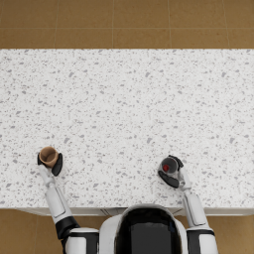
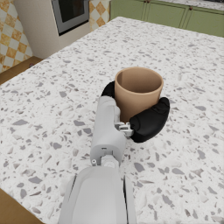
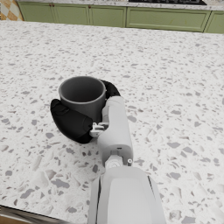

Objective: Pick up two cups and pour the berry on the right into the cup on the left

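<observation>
Fingers of the left hand (image 2: pixel 144 120) wrapped around a tan cup (image 1: pixel 48 156), upright on the speckled countertop (image 1: pixel 129 99) near its front edge. Well apart from it along that edge, the right hand (image 3: pixel 72 120) curled around a grey cup (image 1: pixel 169 165), also upright, with a red berry (image 1: pixel 166 168) inside.

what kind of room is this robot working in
Most likely a kitchen: a speckled stone countertop, green cabinet doors along the far wall, and what looks like a built-in oven beside checkered wall tiles.
</observation>
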Controlling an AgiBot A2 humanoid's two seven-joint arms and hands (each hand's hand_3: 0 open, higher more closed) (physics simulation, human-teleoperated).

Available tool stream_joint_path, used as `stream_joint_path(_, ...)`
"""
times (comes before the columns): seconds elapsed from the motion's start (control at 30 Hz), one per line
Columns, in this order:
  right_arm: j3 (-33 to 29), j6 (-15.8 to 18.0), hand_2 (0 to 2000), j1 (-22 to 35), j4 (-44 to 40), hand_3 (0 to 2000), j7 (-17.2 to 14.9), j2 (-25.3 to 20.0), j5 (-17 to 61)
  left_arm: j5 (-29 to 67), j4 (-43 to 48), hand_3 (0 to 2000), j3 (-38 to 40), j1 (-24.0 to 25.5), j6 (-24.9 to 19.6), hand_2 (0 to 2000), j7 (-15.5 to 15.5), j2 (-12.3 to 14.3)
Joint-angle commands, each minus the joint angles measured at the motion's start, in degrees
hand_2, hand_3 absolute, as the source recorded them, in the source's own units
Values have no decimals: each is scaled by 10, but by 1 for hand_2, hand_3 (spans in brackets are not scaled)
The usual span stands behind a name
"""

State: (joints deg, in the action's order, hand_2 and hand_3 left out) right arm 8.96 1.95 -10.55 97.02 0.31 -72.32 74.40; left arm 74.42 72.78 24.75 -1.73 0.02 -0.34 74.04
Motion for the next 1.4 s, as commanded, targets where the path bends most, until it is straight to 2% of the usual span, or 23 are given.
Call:
stream_joint_path(0.03, -6, 2, 2000, 9, 12, 1280, 0, -4, 0, 0, 49, 1280, -10, 16, -2, 2000, 0, 6)
stream_joint_path(0.2, -6, 29, 2000, 19, 74, 1280, -2, -14, 0, 0, 233, 1280, -59, 77, -13, 2000, 1, 44)
stream_joint_path(0.37, -4, 33, 2000, 64, 105, 1280, -2, -42, 0, 0, 299, 1280, -170, 84, -20, 2000, 2, 48)
stream_joint_path(0.43, 0, 32, 2000, 85, 121, 1280, -1, -57, 36, 0, 316, 1280, -220, 79, -20, 2000, 2, 49)
stream_joint_path(0.57, 4, 33, 2000, 124, 117, 1280, 0, -77, 108, 72, 315, 1280, -315, 52, -21, 2000, 2, 62)
stream_joint_path(0.7, 6, 33, 2000, 173, 111, 1280, 1, -104, 181, 144, 309, 1280, -361, 19, -22, 2000, 2, 86)
stream_joint_path(0.77, 10, 33, 2000, 193, 116, 1280, 2, -116, 217, 167, 313, 1280, -384, 14, -22, 2000, 2, 89)
stream_joint_path(0.93, 2, 35, 2000, 237, 126, 1280, 2, -139, 308, 186, 305, 1280, -421, 3, -23, 2000, 2, 100)
stream_joint_path(1.0, 6, 36, 2000, 262, 112, 1280, 2, -151, 345, 188, 280, 1280, -425, -17, -23, 2000, 2, 114)
stream_joint_path(1.13, 38, 36, 2000, 296, 101, 1280, 2, -173, 418, 189, 260, 1280, -437, -38, -23, 2000, 2, 128)
stream_joint_path(1.17, 118, 37, 2000, 341, 88, 1280, 2, -65, 436, 190, 250, 1280, -439, -48, -23, 2000, 2, 134)
stream_joint_path(1.2, 54, 36, 2000, 322, 77, 1280, 3, -155, 454, 190, 243, 1280, -438, -58, -23, 2000, 2, 140)
stream_joint_path(1.37, 62, 40, 2000, 343, 64, 1280, 3, -166, 546, 190, 203, 1280, -427, -90, -23, 2000, 2, 157)
stream_joint_path(1.4, 56, 40, 2000, 352, 62, 1280, 3, -171, 564, 190, 195, 1280, -655, -212, -23, 2000, 2, -50)
